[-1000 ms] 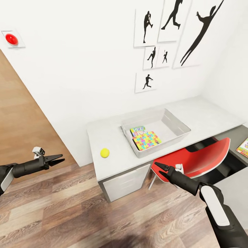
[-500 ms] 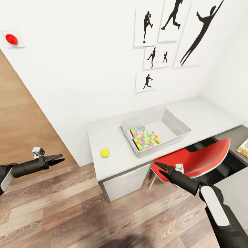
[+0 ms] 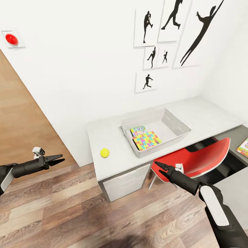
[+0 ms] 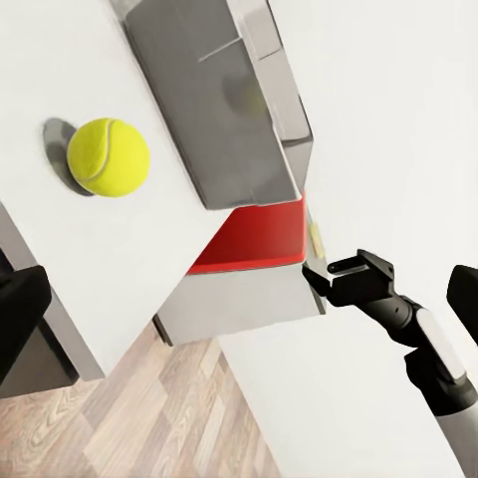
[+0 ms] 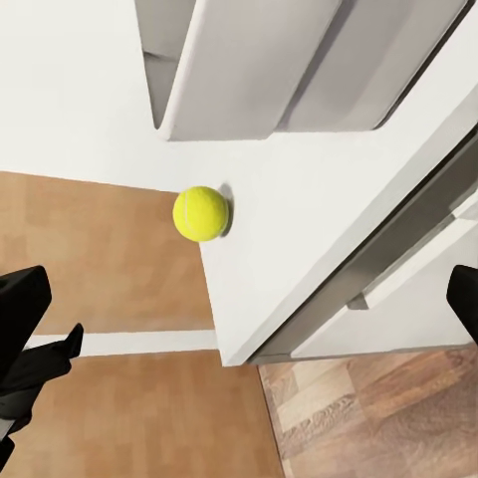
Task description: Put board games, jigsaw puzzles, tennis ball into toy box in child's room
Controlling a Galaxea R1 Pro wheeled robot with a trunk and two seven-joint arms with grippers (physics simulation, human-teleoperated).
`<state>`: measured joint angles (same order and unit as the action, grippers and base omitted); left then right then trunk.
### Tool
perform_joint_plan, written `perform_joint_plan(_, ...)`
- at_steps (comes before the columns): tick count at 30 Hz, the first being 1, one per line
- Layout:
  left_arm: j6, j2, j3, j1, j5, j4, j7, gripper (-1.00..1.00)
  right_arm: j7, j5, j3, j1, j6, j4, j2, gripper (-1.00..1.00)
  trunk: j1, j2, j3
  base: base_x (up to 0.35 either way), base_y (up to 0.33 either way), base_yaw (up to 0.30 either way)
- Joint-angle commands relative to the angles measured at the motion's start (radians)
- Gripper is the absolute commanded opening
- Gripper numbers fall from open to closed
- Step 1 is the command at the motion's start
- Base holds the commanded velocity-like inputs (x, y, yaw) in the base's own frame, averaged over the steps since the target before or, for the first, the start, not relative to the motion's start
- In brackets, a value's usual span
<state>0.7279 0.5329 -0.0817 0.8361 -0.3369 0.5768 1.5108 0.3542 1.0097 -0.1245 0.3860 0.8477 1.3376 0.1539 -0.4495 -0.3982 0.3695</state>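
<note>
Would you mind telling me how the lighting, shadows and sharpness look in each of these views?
Head view: even, soft light, no glare, everything sharp; faint shadow beside the tennis ball on the table. Left wrist view: crisp dark shadow hugging the ball, toy box wall dim. Right wrist view: bright, washed-out tabletop, thin shadow at the ball; wide-angle stretching near the edges.

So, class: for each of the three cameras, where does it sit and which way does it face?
Head view: up high, looking down at the table; both arms show.
Left wrist view: on the left arm, facing the tennis ball; right gripper shows.
Right wrist view: on the right arm, facing the same ball.
All three share the ball.
</note>
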Motion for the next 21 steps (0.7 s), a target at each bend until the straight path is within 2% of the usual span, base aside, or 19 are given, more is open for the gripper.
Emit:
perform_joint_plan(1, 0.010, 0.000, 0.000, 0.001, -0.001, 0.000, 0.003, 1.00, 0.005, -0.003, -0.001, 0.001, 0.005, 0.000, 0.000, 1.00, -0.001, -0.002, 0.002, 0.000, 0.000, 0.000)
perform_joint_plan(11, 0.009, 0.000, 0.001, 0.000, -0.001, 0.000, 0.003, 1.00, 0.005, -0.004, -0.001, 0.001, -0.005, 0.000, -0.002, 1.00, -0.001, -0.002, 0.001, -0.025, 0.000, 0.000)
perform_joint_plan(21, 0.008, 0.001, 0.001, 0.001, 0.000, 0.000, 0.002, 1.00, 0.005, -0.005, 0.000, 0.001, -0.011, -0.001, -0.006, 1.00, -0.001, -0.002, -0.013, -0.051, 0.000, 0.000)
